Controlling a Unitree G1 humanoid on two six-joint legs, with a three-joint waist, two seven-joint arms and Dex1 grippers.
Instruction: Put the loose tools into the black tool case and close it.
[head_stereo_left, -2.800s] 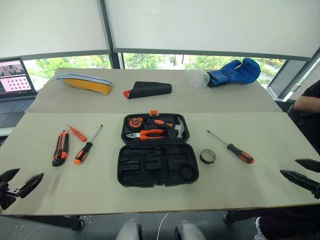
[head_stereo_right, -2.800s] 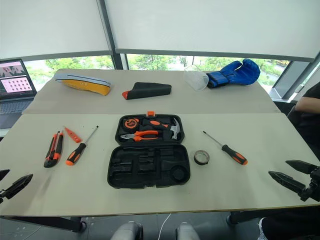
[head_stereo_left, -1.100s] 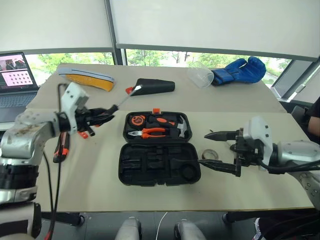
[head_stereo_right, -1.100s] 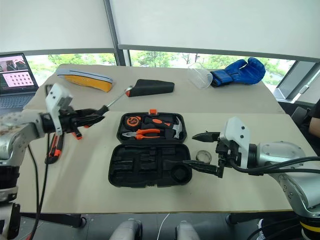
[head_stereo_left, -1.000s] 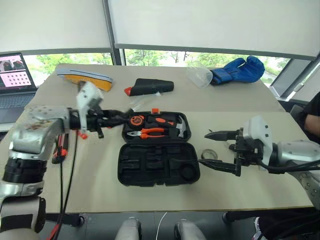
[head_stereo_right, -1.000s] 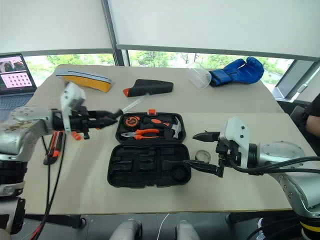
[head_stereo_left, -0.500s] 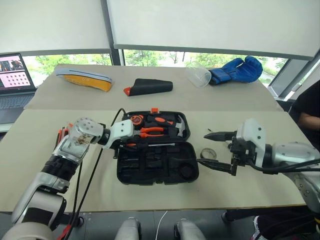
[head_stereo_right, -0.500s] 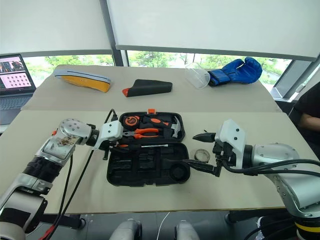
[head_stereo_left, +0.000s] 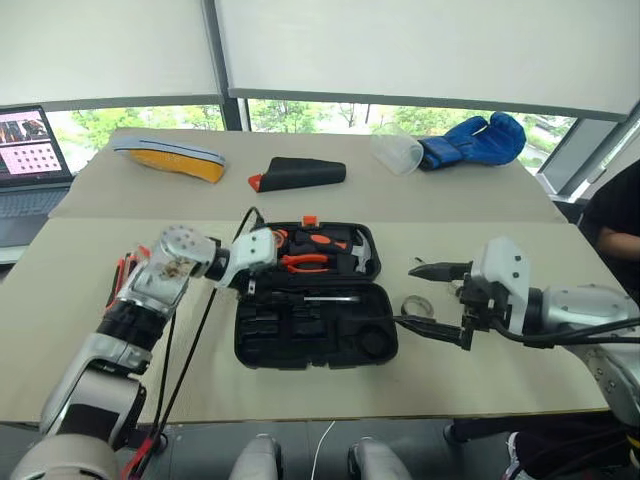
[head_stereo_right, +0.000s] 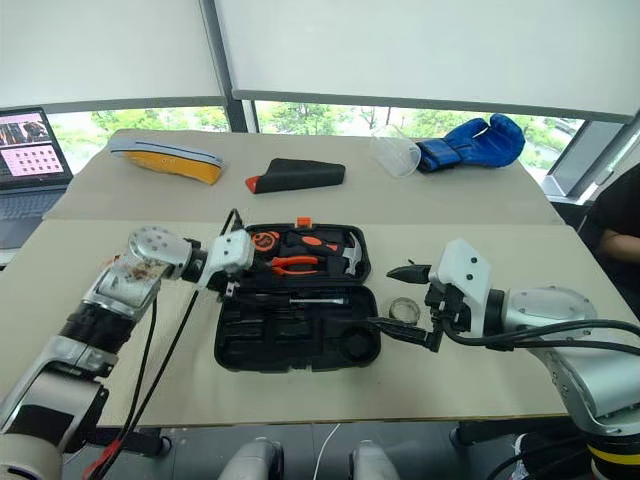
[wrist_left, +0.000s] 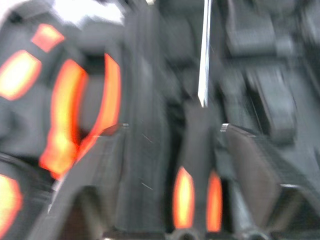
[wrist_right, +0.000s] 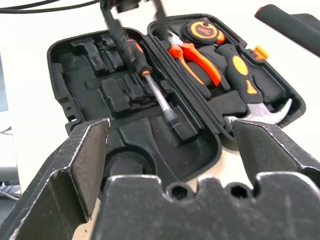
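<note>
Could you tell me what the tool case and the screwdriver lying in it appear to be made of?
Tool case: looks like matte black moulded plastic, judging by its formed slots. Screwdriver: shiny shaft, probably steel; glossy black-and-orange handle, likely plastic or rubber, hard to tell.

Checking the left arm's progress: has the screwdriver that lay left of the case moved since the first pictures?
Yes. The screwdriver has gone rightward off the table into the black tool case, lying along its hinge.

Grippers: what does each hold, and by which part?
Nothing is held. The left gripper is open astride the handle of the screwdriver lying in the case; the right gripper is open, empty.
</note>
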